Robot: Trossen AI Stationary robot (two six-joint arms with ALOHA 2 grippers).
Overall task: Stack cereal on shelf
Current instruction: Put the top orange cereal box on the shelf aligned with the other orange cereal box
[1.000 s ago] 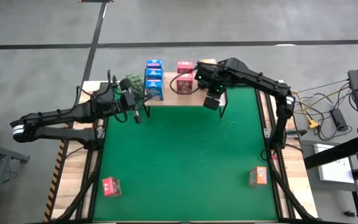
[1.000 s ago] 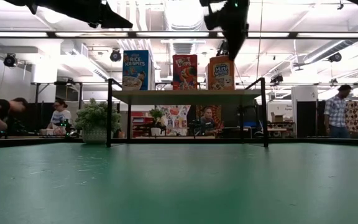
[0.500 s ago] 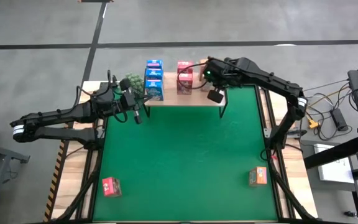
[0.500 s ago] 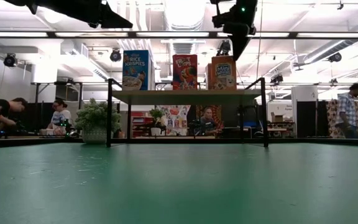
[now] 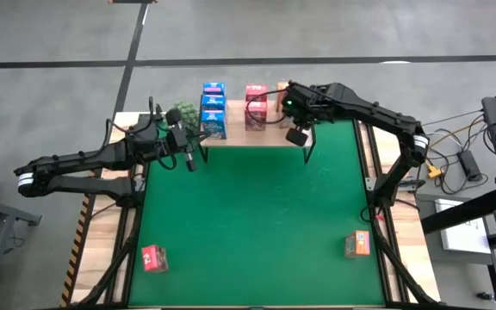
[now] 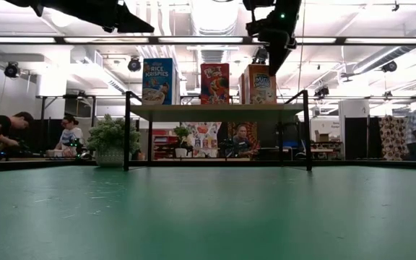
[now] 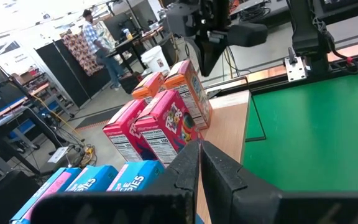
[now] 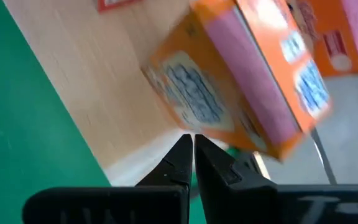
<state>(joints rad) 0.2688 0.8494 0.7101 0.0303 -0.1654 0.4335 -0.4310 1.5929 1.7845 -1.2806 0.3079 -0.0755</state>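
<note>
The shelf (image 5: 257, 136) stands at the table's far edge, and the cereal stands upright on its wooden top. From left to right there are blue boxes (image 5: 213, 110), pink-red boxes (image 5: 256, 105) and orange boxes (image 7: 190, 87). My right gripper (image 8: 193, 142) is shut and slants down beside the top of the front orange box (image 6: 261, 84). My left gripper (image 7: 199, 148) is shut and hangs level off the shelf's left end, holding nothing. Two more cereal boxes lie on the green mat: a red one (image 5: 154, 257) and an orange one (image 5: 356, 244). My right gripper's shut fingertips (image 8: 185, 149) stand right at an edge of the front orange box (image 8: 229, 118), coming slanting down from the near right. Whether they touch the box I cannot tell. The box stands upright on the shelf.
A green leafy plant (image 5: 183, 115) stands at the shelf's left end, next to my left gripper. The shelf's black legs (image 6: 127, 130) rise from the mat. People and furniture show in the room beyond the table.
My right gripper has gone a little toward the table's far edge and tipped more steeply; in the low view it has come off the front of the orange box to that box's upper right. The orange box has shifted slightly on the shelf.
</note>
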